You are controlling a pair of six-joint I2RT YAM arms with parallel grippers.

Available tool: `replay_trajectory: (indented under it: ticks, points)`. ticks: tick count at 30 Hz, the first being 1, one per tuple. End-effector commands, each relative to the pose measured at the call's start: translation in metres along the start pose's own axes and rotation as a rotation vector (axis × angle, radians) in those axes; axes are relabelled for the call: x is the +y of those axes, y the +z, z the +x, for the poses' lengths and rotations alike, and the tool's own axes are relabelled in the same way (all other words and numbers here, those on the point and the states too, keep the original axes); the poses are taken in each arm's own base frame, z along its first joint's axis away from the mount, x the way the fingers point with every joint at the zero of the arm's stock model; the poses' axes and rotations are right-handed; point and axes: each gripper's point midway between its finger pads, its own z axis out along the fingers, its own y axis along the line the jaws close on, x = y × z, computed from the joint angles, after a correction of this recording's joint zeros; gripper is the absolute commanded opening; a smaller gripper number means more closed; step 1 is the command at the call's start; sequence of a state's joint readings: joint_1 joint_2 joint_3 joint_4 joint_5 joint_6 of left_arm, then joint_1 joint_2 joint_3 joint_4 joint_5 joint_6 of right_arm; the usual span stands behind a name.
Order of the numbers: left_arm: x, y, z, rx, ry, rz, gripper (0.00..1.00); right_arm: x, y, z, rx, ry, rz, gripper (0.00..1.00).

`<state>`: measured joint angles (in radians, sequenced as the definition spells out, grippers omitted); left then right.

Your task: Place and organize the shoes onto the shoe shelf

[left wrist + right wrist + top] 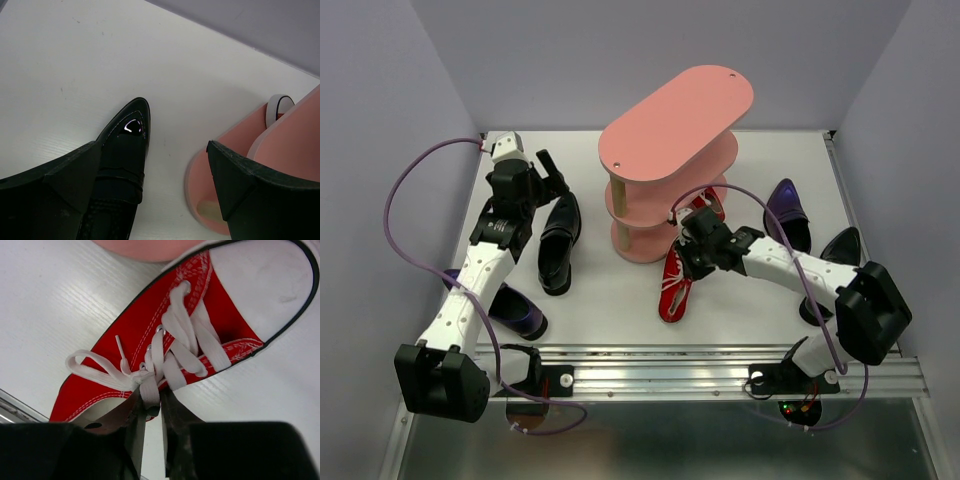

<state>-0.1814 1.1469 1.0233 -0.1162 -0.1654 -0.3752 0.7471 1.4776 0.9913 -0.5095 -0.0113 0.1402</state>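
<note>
The pink shoe shelf (675,125) stands mid-table. My right gripper (688,250) is shut on a red sneaker (672,288) just in front of the shelf's base. In the right wrist view the jaws (152,410) pinch its white lace and upper near the tongue, and its toe (255,285) points at the shelf. The second red sneaker (706,208) sits on the bottom tier. My left gripper (556,178) is open over the toe of a black loafer (560,240), which also shows in the left wrist view (120,165) beside the left finger (60,185).
One dark purple shoe (786,212) lies right of the shelf and the other (520,312) lies near the left arm. The second black loafer (842,248) is partly hidden behind my right arm. The shelf's bottom board (235,150) is well below my left gripper.
</note>
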Motion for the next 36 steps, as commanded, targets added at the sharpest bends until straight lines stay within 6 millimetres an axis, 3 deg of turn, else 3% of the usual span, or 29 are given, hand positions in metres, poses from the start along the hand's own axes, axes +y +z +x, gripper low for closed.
replay_trajectory:
  ticks: [1,2,3,6,9,12,14,17,19,24,30,36]
  points:
    - [-0.005,-0.004,-0.014,-0.054,-0.01,0.02,0.99,-0.01,-0.022,-0.041,-0.138,-0.098,0.068,0.29]
    - [-0.005,-0.004,-0.014,-0.053,-0.013,0.022,0.99,-0.011,-0.025,-0.041,-0.153,-0.092,0.072,0.35]
    - [-0.006,-0.003,-0.014,-0.05,-0.015,0.023,0.99,-0.011,-0.034,-0.047,-0.194,-0.071,0.076,0.56]
    - [-0.005,-0.002,-0.013,-0.045,-0.019,0.022,0.99,-0.018,-0.043,-0.047,-0.246,0.008,0.119,0.66]
    - [-0.006,-0.002,-0.014,-0.047,-0.022,0.024,0.99,-0.025,-0.052,-0.04,-0.281,0.1,0.154,0.68]
    - [-0.006,0.0,-0.013,-0.046,-0.023,0.023,0.99,-0.036,-0.063,-0.033,-0.331,0.224,0.21,0.77]
    - [-0.007,0.001,-0.013,-0.043,-0.024,0.023,0.99,-0.037,-0.071,-0.029,-0.364,0.299,0.207,0.84]
    - [-0.009,0.003,-0.01,-0.034,-0.031,0.031,0.99,-0.03,-0.071,-0.019,-0.376,0.405,0.157,0.87]
    - [-0.009,0.003,-0.01,-0.033,-0.036,0.033,0.99,-0.02,-0.075,-0.017,-0.396,0.466,0.094,0.89]
    - [-0.011,0.004,-0.009,-0.032,-0.044,0.042,0.99,-0.001,-0.062,-0.001,-0.331,0.528,-0.009,0.88]
    - [-0.012,0.004,-0.01,-0.032,-0.046,0.046,0.99,0.004,-0.047,0.011,-0.316,0.56,-0.05,0.84]
    - [-0.012,0.005,-0.009,-0.029,-0.047,0.044,0.99,0.01,-0.026,0.017,-0.281,0.556,-0.076,0.61]
